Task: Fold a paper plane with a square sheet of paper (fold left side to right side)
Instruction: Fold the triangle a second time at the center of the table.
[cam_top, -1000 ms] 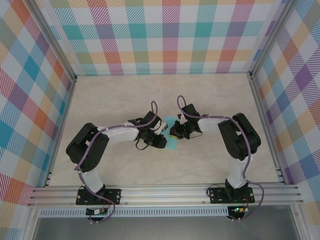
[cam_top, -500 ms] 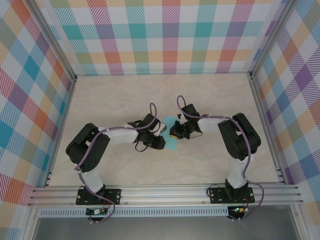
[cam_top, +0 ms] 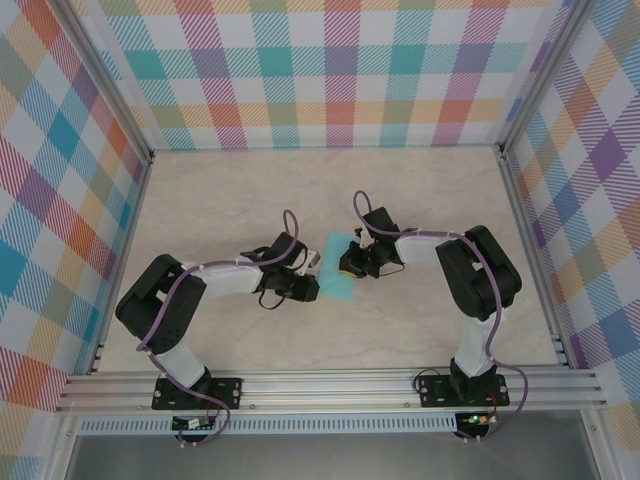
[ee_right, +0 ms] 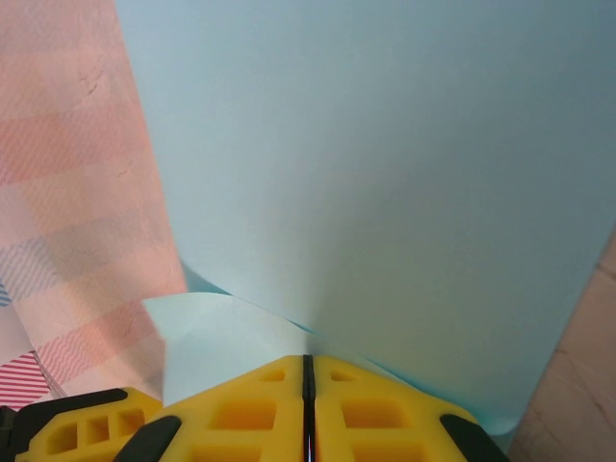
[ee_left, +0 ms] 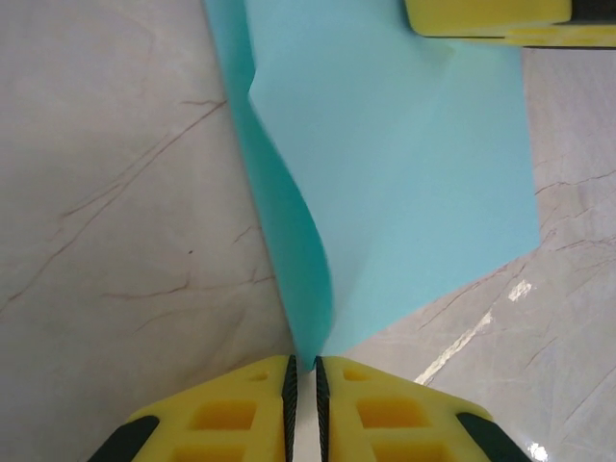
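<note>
Where the left arm [cam_top: 225,272] reaches in from the 7 o'clock side of the table [cam_top: 230,200], the left end effector [cam_top: 310,287] meets the square sheet of paper [cam_top: 334,280] at the sheet's 8 o'clock edge, near the middle of the table. In the left wrist view its two yellow fingers [ee_left: 241,414] sit at 6 o'clock with only a hairline gap between them. The teal sheet's lowest tip runs into that gap, but this end effector is still slightly open around the paper's edge. From that tip the sheet fans out toward 12 and 2 o'clock. Its 9 o'clock border stands off the table in a curved ridge, while the part toward 3 o'clock appears to lie flat on the marbled surface. At 1 o'clock in that view a yellow finger of the other arm sits at the sheet's far edge. In the top view the right end effector [cam_top: 348,267] is at the sheet's 2 o'clock side, with the right arm [cam_top: 430,240] coming in from 3 o'clock. The right wrist view shows its fingers pressed together at 6 o'clock with the sheet rising out of the seam, so it is grasping the paper. There the pale teal surface spreads from 11 to 4 o'clock and a small lighter flap lies at 7 o'clock. A blurred plaid surface [ee_right: 67,192] shows at 9 o'clock.
</note>
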Tool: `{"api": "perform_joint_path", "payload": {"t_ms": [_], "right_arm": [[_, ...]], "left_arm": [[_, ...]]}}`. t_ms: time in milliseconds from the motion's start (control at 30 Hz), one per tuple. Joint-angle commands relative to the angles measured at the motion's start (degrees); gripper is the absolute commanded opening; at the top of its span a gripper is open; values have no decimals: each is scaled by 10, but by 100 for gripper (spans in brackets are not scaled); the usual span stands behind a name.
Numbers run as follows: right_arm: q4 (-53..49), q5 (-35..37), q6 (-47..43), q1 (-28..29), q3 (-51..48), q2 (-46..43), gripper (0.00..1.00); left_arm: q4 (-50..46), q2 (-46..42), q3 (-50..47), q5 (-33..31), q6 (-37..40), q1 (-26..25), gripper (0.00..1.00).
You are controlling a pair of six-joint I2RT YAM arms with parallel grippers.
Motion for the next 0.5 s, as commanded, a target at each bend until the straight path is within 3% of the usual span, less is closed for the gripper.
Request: {"api": "perform_joint_path", "payload": {"t_ms": [0,200,467], "right_arm": [[-39,22,-10,3,1,19,9],[-39,21,-10,3,0,18,9],[-39,21,-10,4,1,17,9]], "left_arm": [[-11,-40,-13,38,-6,10,16],[33,-68,-11,119,-20,10,17],[16,3,37,73,-4,15,16]]}}
